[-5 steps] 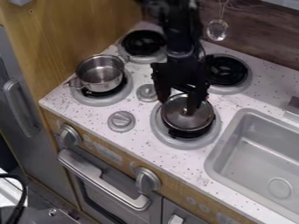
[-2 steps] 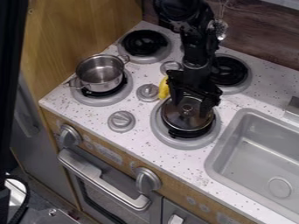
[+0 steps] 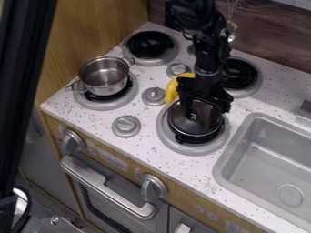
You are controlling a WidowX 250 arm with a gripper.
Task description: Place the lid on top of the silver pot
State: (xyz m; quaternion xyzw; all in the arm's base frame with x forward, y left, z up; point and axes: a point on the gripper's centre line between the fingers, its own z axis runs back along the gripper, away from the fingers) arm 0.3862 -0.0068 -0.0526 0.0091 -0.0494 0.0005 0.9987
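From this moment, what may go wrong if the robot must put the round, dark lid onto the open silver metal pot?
The black pincer is at the round, dark lid; a poor grip might let it slip. The curved yellow object lies close behind and might be bumped. The open silver metal pot stands on another burner, so a badly aligned lid could land tilted on its rim.

There is room to pass between the pot [image 3: 108, 89] at upper left and the lid [image 3: 195, 126] near the centre, above low knobs [image 3: 126, 126]. The arm [image 3: 208, 52] blocks the upper middle, beside a banana [image 3: 171, 92]; space opens over the sink [image 3: 267, 161] at right.
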